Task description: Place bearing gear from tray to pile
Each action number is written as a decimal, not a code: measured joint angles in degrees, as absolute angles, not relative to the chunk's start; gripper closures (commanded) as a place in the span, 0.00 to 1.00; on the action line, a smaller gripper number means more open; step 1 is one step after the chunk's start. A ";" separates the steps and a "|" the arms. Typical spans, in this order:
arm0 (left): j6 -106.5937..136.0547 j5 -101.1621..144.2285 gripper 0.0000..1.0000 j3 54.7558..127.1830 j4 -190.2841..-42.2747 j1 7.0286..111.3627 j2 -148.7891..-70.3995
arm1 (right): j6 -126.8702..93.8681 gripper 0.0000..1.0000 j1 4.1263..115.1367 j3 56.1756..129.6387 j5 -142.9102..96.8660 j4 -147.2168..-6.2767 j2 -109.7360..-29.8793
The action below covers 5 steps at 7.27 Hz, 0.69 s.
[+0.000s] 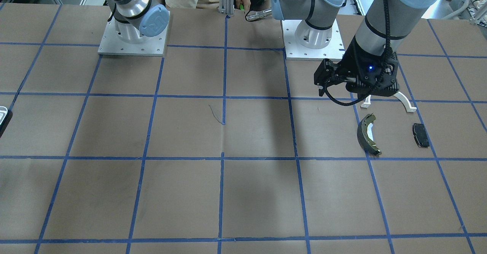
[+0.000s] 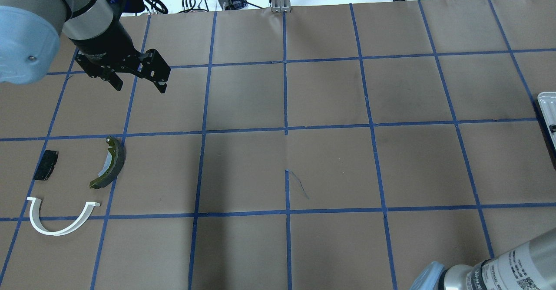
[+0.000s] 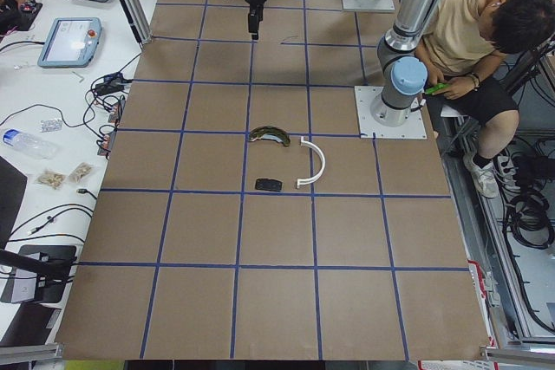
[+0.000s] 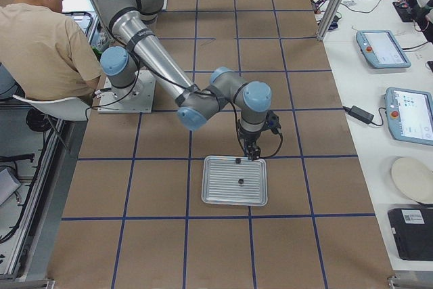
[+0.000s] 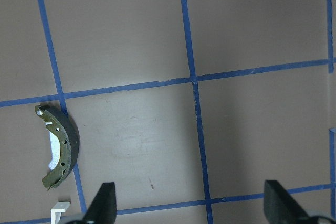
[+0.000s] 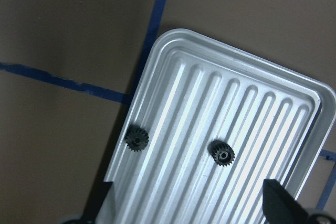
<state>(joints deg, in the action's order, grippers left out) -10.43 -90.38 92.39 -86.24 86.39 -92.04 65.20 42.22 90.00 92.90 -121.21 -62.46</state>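
Two small black bearing gears point(image 6: 137, 139) point(image 6: 222, 153) lie on the ribbed silver tray point(image 6: 273, 114). My right gripper point(image 6: 190, 205) hovers open and empty just above the tray's edge; it also shows in the exterior right view point(image 4: 252, 155). The pile lies at the table's other end: an olive-and-dark brake shoe point(image 2: 109, 163), a white arc point(image 2: 58, 225) and a black pad point(image 2: 46, 165). My left gripper point(image 2: 139, 84) is open and empty, raised over the table beyond the brake shoe point(image 5: 59, 148).
The tray's edge shows at the right edge of the overhead view point(image 2: 548, 116). A seated operator point(image 3: 473, 32) is behind the arm bases point(image 1: 133, 37). A side bench with tablets and cables point(image 3: 65, 41) runs along the table's far edge.
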 measured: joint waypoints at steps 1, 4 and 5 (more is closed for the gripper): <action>-10.43 -90.34 0.00 92.58 -85.93 86.39 -92.18 | 66.58 0.00 41.18 89.95 92.92 -123.73 -59.99; -10.38 -90.43 0.00 92.76 -85.52 86.40 -92.03 | 68.85 0.08 39.86 89.79 92.42 -128.56 -55.91; -10.37 -90.39 0.00 92.75 -85.47 86.39 -92.20 | 68.79 0.11 39.72 89.78 92.27 -128.83 -55.21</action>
